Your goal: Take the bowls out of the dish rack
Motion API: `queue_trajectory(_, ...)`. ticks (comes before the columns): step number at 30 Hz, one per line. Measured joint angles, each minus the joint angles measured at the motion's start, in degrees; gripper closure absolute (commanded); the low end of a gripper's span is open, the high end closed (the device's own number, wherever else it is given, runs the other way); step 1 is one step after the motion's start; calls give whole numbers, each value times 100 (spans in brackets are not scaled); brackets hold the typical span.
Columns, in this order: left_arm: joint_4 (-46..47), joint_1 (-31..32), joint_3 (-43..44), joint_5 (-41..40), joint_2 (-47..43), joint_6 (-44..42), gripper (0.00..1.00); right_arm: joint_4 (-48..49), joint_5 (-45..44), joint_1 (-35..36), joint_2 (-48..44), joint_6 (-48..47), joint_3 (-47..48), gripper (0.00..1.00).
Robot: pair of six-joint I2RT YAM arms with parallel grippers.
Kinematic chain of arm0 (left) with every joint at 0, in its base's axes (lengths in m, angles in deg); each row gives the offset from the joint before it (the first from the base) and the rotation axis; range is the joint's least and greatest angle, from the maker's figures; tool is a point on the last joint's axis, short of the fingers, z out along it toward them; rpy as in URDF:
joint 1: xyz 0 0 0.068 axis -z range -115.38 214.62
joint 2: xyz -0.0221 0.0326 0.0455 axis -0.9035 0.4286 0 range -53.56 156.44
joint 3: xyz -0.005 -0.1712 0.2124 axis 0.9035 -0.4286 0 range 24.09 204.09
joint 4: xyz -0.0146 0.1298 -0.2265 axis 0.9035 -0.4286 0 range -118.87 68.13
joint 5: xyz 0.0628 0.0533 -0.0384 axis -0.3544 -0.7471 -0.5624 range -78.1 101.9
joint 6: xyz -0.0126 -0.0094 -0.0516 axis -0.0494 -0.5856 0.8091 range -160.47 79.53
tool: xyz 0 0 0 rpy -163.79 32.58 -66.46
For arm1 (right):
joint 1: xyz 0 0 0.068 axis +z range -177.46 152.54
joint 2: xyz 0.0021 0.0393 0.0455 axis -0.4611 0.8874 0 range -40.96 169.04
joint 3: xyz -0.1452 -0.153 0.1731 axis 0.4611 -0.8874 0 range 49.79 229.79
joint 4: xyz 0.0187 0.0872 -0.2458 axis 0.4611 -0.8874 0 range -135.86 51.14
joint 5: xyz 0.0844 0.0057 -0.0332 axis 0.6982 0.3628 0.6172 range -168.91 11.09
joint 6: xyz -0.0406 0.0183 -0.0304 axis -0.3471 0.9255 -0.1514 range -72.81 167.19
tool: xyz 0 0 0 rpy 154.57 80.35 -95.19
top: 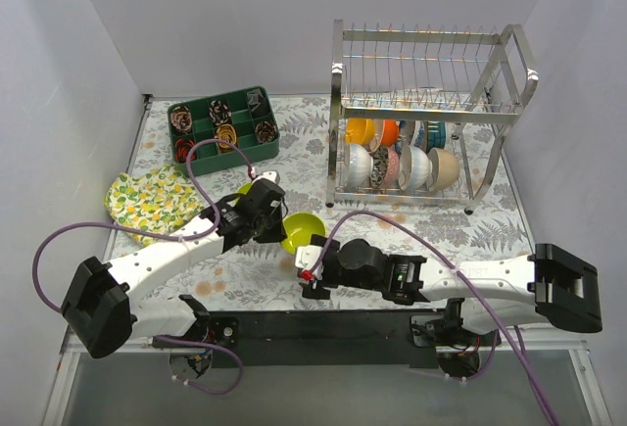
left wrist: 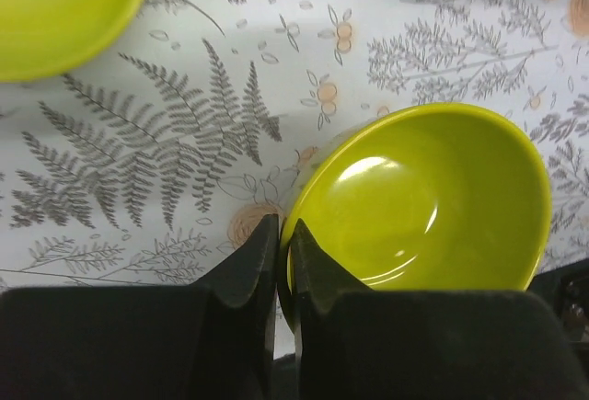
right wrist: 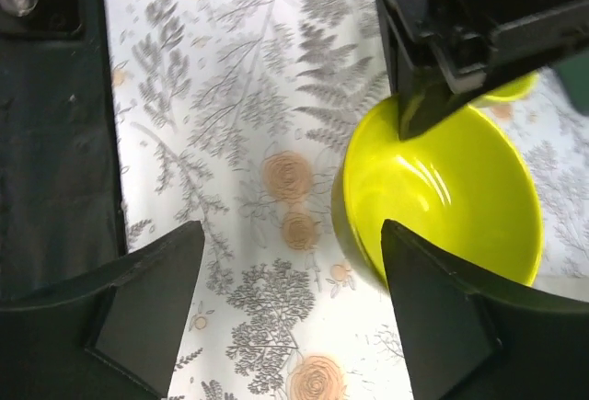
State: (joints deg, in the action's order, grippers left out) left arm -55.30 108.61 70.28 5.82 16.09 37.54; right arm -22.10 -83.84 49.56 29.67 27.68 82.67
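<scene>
Far left on the surface point(top: 304, 147) lies one lemon-print cloth point(top: 152, 201), and behind it one dark green compartment tray point(top: 203, 127) with small round items in its cells.

Next come the lime-green ones, two in all, both out of the rack. The second lime bowl point(left wrist: 55, 14) sits mouth up beside the left arm, half hidden by it in the top view. The held lime bowl point(left wrist: 433, 198) is just to its right, near the middle of the surface, tipped at an angle and lifted off the fern print.

The left tool point(left wrist: 283, 225) is pinched together on that bowl's near rim, one finger inside the wall and one outside. The right tool point(right wrist: 293, 234) is spread wide and holds nothing, low over the surface. Its right finger is just beside the same bowl's wall; I cannot tell whether it touches.

At the far right stands the one dish rack point(top: 338, 103), two tiers, its long axis running left to right. The racked bowls point(top: 416, 166) fill the lower tier in two rows along that axis, each on edge between the prongs. There are about nine, but they overlap too much for a firm count. The back row shows yellow, orange and blue-patterned ones, the front row white, dark floral and beige.
</scene>
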Motion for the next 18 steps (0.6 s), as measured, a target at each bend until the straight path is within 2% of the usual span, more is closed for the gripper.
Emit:
queue_trajectory(2,-94,-46,199,-317,-28,-48,100,7,-249,0,-221,208,-22,2)
queue_trajectory(5,-203,-221,459,-667,-114,-188,100,57,-748,-4,-708,616,-179,1)
queue_trajectory(9,-166,-925,715,-920,-199,-463,100,50,-1460,-42,-1320,1204,-518,1)
queue_trajectory(12,-46,-1558,726,-1049,-177,-671,100,-70,-2002,-179,-1725,1784,-785,1)
queue_trajectory(18,343,-2210,579,-1043,48,-879,100,-376,-2520,-649,-2369,2645,-1228,1)
